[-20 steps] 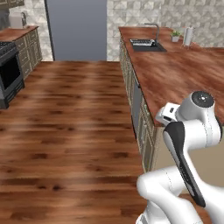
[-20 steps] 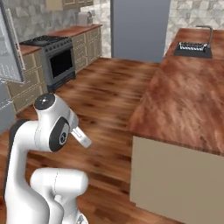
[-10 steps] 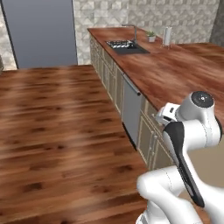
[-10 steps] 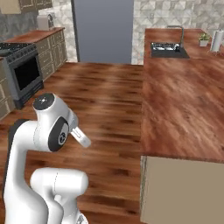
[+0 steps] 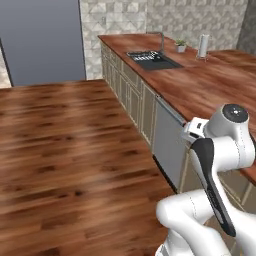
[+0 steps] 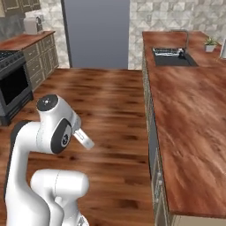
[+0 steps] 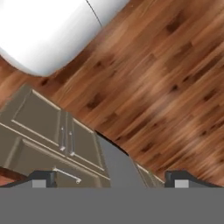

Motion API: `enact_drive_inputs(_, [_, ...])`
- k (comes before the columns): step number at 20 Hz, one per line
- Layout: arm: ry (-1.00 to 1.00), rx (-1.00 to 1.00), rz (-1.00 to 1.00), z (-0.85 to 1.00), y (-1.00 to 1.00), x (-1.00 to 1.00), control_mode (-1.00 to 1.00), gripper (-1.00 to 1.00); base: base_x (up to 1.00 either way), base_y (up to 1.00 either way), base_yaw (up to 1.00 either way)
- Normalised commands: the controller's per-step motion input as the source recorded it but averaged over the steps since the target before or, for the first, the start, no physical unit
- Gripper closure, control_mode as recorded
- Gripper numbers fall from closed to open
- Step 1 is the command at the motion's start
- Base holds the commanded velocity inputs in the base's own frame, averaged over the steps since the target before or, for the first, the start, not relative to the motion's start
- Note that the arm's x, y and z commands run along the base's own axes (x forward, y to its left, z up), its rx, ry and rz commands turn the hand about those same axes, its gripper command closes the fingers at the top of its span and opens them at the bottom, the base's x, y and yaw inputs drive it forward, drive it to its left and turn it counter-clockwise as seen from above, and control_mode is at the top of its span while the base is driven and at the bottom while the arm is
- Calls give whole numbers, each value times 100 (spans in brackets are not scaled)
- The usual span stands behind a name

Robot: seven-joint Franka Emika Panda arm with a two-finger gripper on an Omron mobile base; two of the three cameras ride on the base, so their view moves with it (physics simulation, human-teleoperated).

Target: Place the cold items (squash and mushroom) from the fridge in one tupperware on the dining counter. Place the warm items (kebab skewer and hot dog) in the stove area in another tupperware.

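— Hand view first: what do we have under the claw (image 7: pixel 111 178)?

— We see its two dark fingertips (image 7: pixel 43 178) standing wide apart at the bottom, with nothing between them. Past them lie grey-brown cabinet doors (image 7: pixel 48 135) with thin handles, and wood floor (image 7: pixel 166 83) beyond.

— Any containers we can count?

— From the two base views we count one sink (image 5: pixel 152 59) set into the long wooden counter (image 5: pixel 210 85); we cannot tell whether anything lies in it. One faucet (image 6: pixel 184 36) rises behind it. We cannot make out any tupperware on the counter's bare brown top.

— And the fridge?

— We take the tall grey slab (image 6: pixel 96 33) at the far end of the floor to be a door; the fridge is out of view, so the squash and mushroom are not visible to us. One stove (image 6: pixel 13 84), black-fronted, stands at the left in the right base view, beside a second wooden counter (image 6: pixel 22 40) that carries one pale appliance (image 6: pixel 33 23). We cannot see a skewer or hot dog there.

— Small things on the long counter?

— One little potted plant (image 5: pixel 181 46) and one upright white roll (image 5: pixel 203 46), both just past the sink and near each other.
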Motion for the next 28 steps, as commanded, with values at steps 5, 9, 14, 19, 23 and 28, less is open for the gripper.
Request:
enact_drive_inputs(5, [0,0,0,0,0,0,100,-100,100,82,7])
enact_drive_inputs(9, [0,0,0,0,0,0,100,-100,100,78,24])
enact_drive_inputs(14, [0,0,0,0,0,0,100,-100,100,58,30])
enact_drive_inputs(19, [0,0,0,0,0,0,100,-100,100,9,41])
enact_drive_inputs(23, [0,0,0,0,0,0,100,-100,100,0,45])
enact_drive_inputs(28, [0,0,0,0,0,0,100,-100,100,0,47])
